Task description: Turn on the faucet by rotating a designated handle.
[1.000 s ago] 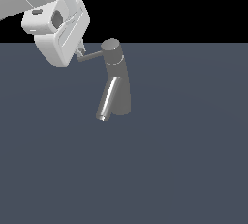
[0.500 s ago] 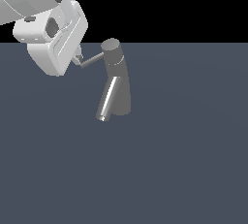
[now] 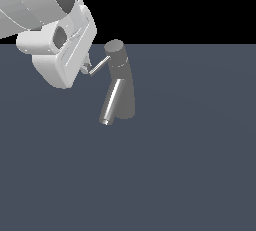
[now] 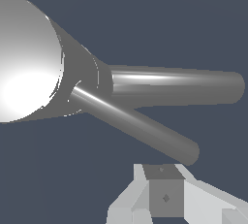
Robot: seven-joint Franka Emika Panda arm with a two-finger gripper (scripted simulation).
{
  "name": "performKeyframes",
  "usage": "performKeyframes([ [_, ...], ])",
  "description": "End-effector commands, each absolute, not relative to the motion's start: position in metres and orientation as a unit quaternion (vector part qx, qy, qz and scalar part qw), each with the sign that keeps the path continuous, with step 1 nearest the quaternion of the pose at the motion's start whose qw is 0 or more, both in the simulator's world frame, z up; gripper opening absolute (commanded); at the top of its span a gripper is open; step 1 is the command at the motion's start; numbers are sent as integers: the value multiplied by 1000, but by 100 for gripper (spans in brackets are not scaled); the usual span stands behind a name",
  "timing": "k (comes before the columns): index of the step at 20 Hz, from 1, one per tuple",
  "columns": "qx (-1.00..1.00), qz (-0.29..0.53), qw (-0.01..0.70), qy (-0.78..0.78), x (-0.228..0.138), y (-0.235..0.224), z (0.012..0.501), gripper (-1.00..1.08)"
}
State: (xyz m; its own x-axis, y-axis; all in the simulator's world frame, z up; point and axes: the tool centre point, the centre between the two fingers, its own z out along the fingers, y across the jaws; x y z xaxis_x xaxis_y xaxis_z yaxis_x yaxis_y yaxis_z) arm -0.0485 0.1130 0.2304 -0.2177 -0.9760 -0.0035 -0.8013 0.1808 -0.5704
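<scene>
The dark grey faucet (image 3: 123, 87) stands upright with a round cap (image 3: 115, 47) and a shiny slanted spout (image 3: 111, 102). The thin handle (image 3: 100, 65) sticks out from the cap toward the exterior view's left, sloping downward. My white gripper (image 3: 86, 68) is at the handle's free end, fingers together, holding nothing. In the wrist view the cap (image 4: 24, 58) is large and bright. The handle (image 4: 135, 123) and the thicker spout (image 4: 179, 87) run out from it. My gripper (image 4: 163, 168) sits just beyond the handle's tip, touching or nearly so.
The faucet stands on a flat dark blue-grey surface (image 3: 190, 165). A black background lies behind it. My arm's large white body (image 3: 35, 5) fills the upper part of the exterior view's left.
My gripper has moved down and slightly toward the exterior view's right. The handle's free end has swung down with it, from near level to sloping.
</scene>
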Motion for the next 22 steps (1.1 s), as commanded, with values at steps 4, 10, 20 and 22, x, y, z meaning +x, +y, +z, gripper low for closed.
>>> performKeyframes([
  [4, -593, -231, 182, 750, -54, 98, 225, -100],
  [10, -591, -231, 181, 751, -62, 74, 223, -100],
  [20, -589, -232, 179, 754, -77, 33, 220, -100],
  [22, -588, -232, 178, 754, -80, 25, 219, -100],
])
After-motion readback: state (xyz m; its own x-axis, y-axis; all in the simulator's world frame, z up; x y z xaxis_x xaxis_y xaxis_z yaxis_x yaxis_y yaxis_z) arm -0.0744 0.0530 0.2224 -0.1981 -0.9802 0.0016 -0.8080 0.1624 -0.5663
